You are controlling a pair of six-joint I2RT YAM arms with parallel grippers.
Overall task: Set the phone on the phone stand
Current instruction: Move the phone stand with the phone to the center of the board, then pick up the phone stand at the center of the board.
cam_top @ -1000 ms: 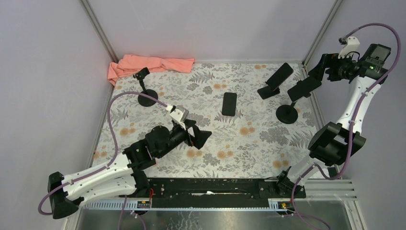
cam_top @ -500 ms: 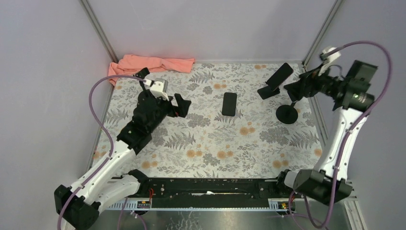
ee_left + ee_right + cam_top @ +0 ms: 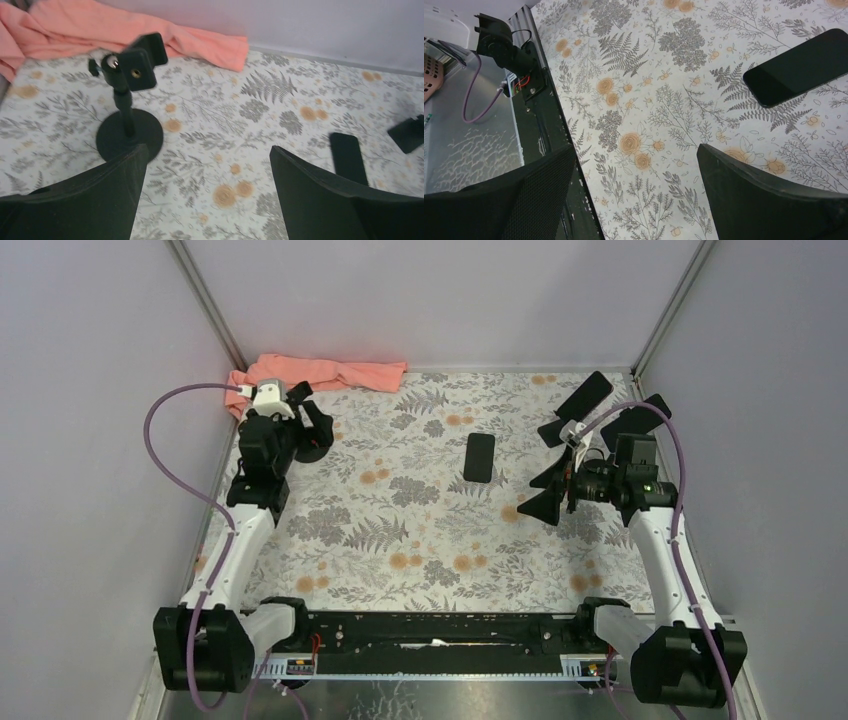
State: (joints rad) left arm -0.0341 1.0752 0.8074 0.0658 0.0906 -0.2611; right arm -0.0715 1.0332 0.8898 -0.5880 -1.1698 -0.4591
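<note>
Phone (image 3: 479,457): flat mid-table (image 3: 400,540), long axis pointing away from the arm bases.
Right gripper (image 3: 547,492): nearer; fingers spread wide, empty; phone near, to its left.
Left gripper (image 3: 312,430): spread wide, empty, beside a phone stand (image 3: 129,100).

We see a salmon-pink cloth (image 3: 315,373) lying crumpled at the far left corner of a floral mat (image 3: 420,540), which is printed with grey ferns and orange blossoms on white. Pale lilac walls (image 3: 440,300) close the mat in on three sides, with slanting metal posts (image 3: 205,302) at the far corners. A black rail (image 3: 440,628) runs along the near edge.
</note>
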